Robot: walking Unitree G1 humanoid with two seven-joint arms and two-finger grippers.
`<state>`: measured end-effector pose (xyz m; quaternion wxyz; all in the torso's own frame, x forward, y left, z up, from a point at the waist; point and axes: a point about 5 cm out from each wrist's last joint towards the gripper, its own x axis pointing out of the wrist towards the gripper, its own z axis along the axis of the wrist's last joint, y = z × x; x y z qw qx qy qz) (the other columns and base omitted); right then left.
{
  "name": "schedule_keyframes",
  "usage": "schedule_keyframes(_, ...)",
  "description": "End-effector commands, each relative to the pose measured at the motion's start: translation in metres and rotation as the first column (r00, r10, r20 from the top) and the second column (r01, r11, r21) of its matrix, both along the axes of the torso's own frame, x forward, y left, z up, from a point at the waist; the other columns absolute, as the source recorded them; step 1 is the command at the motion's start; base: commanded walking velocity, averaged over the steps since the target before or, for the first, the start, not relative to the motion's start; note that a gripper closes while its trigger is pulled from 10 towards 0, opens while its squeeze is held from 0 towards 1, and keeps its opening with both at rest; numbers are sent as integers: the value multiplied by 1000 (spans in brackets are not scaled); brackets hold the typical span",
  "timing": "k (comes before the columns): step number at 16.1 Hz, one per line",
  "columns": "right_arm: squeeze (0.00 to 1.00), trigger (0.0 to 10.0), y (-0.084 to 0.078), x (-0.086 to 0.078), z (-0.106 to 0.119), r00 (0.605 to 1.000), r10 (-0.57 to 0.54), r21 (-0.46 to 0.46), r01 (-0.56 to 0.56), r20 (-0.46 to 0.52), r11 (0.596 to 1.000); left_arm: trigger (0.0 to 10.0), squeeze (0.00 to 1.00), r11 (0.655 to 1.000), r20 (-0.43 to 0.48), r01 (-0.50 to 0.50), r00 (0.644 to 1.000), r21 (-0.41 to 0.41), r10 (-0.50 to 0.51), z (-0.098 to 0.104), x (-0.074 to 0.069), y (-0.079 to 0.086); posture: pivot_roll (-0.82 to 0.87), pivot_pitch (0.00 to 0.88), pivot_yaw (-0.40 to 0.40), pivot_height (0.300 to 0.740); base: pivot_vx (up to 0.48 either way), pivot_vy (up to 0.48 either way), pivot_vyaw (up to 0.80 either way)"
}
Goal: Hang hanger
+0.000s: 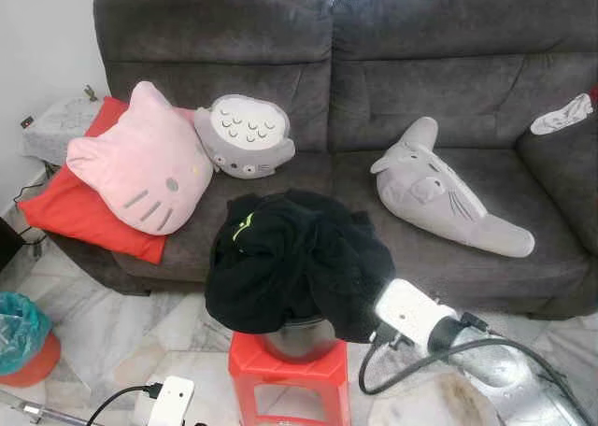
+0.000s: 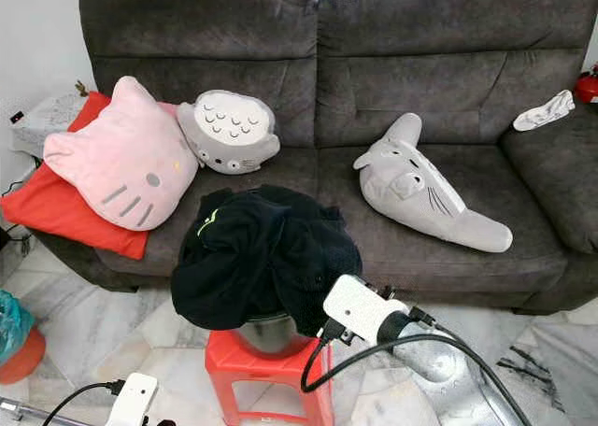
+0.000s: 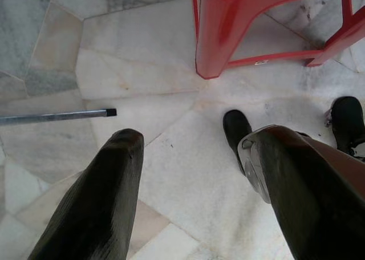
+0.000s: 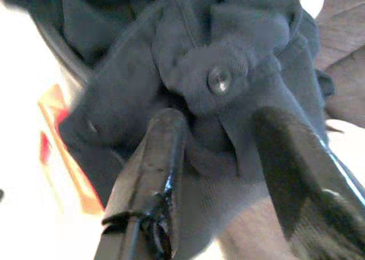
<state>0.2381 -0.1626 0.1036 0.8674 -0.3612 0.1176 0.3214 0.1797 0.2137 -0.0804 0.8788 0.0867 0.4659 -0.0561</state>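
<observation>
A heap of black clothing (image 1: pixel 294 258) with a small green mark lies over a metal pot (image 1: pixel 299 337) on a red plastic stool (image 1: pixel 290 384) in front of the sofa. My right arm (image 1: pixel 416 316) reaches in from the right to the heap's lower right edge. In the right wrist view my right gripper (image 4: pixel 219 123) is open, with a fold of black fabric and its metal snap button (image 4: pixel 219 80) between the fingers. My left gripper (image 3: pixel 194 140) hangs low over the marble floor, open and empty, beside a leg of the red stool (image 3: pixel 228 32).
A dark grey sofa (image 1: pixel 420 71) carries a pink cat cushion (image 1: pixel 145 160), a red cushion (image 1: pixel 70 206), two grey plush toys (image 1: pixel 248 136) (image 1: pixel 439 197) and a white cloth (image 1: pixel 561 116). A teal-bagged bin (image 1: pixel 19 337) stands at the left. A metal rod (image 3: pixel 57 116) lies on the floor.
</observation>
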Motion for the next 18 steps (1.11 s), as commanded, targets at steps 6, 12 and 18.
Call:
schedule_keyframes(6,0,10000,4,9,-3,998,45,-111,-40,45,993,10000,0,1000,-1,3,1000,14,-3,1,0,4,-91,0,87,740,0,0,0)
schedule_keyframes(12,0,10000,4,29,12,973,40,-160,-4,226,987,10000,0,1000,1,1,1000,14,-1,1,0,4,-89,0,87,740,0,0,0)
schedule_keyframes(18,0,10000,16,28,9,972,112,-134,-86,204,987,10000,0,1000,1,2,1000,13,-2,1,0,3,-85,0,83,740,0,0,0)
